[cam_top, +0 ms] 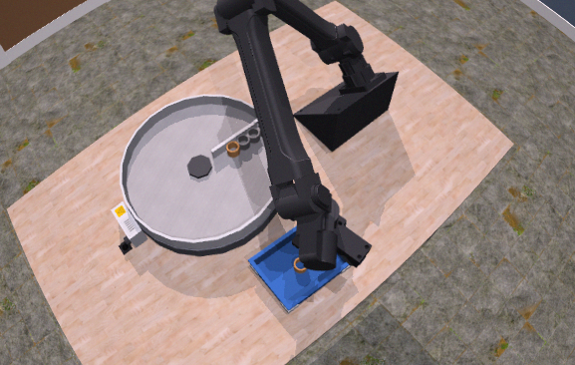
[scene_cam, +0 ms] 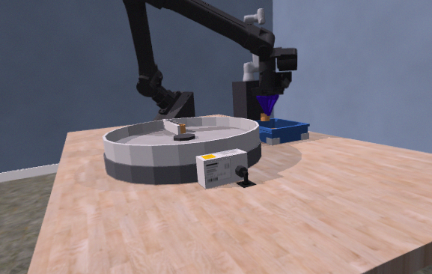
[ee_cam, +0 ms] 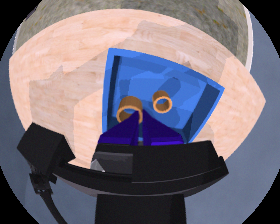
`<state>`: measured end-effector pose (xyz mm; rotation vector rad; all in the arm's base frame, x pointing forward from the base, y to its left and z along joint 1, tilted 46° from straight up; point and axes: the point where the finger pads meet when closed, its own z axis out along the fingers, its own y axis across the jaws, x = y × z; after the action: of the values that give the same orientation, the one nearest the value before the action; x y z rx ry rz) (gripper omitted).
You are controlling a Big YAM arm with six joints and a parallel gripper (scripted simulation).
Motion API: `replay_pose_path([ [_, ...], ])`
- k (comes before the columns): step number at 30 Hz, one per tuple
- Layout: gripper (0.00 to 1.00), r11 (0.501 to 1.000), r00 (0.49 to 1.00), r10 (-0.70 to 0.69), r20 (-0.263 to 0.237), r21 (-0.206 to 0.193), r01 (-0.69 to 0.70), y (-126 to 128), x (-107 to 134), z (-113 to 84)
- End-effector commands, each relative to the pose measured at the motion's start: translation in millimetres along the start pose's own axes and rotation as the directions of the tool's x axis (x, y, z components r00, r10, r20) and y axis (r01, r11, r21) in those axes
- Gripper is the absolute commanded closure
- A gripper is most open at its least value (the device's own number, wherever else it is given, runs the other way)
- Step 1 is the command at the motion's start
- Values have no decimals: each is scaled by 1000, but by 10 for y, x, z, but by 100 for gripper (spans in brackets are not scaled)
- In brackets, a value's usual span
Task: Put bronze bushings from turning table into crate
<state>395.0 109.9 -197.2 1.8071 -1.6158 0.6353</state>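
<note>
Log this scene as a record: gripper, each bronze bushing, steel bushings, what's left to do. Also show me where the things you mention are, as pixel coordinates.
gripper: shut on the held bushing, above the blue crate (cam_top: pixel 268 286) (scene_cam: pixel 289 132) (ee_cam: pixel 107 80); gripper (scene_cam: pixel 269 114) (ee_cam: pixel 140 113)
held bushing: bronze (scene_cam: pixel 264 117) (ee_cam: pixel 132 102)
crate bushing: bronze (cam_top: pixel 295 265) (ee_cam: pixel 161 94), inside the crate
table bushing: bronze (cam_top: pixel 232 154) (scene_cam: pixel 183 129), on the turning table (cam_top: pixel 162 194) (scene_cam: pixel 144 154)
steel bushings: two visible (cam_top: pixel 244 146) (cam_top: pixel 255 138), on the turning table
left to do: release the held bushing; transfer the table bushing

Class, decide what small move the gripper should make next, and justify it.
Probably lower slightly before opening: the gripper pinches a bronze bushing by its wall, and it hangs over the crate, above its floor.
</note>
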Motion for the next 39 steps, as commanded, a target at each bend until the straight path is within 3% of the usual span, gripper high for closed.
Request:
replay_pose_path([
  [1,100,999,999,21,30,46,-23,-200,18,-173],
  [20,100,999,999,21,29,44,-22,-195,20,-163],
  [27,100,1000,1000,8,13,13,-8,-100,9,34],
  [37,100,1000,1000,14,19,23,-15,-119,47,83],
  [39,100,1000,1000,6,11,11,-6,-101,-2,203],
])
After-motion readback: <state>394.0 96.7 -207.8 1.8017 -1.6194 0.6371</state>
